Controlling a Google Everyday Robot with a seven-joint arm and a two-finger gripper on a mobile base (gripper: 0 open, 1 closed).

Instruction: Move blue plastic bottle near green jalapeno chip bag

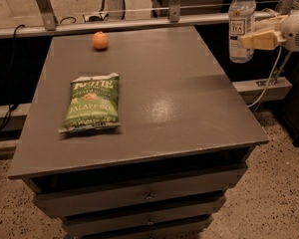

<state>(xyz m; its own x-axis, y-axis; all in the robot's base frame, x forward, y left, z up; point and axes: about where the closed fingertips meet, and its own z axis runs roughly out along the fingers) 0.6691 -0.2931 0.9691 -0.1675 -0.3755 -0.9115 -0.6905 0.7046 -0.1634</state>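
The blue plastic bottle [240, 26], clear with a white cap and a TEA label, hangs upright in the air past the table's far right edge. My gripper [252, 40] comes in from the right and is shut on the bottle's lower half. The green jalapeno chip bag [92, 102] lies flat on the left half of the grey table [184, 98], far from the bottle.
A small orange fruit [100, 40] sits near the table's back edge, left of centre. A metal rail [139, 23] runs behind the table. Drawers [149, 195] are below the top. A cable [269, 81] hangs to the right of the table.
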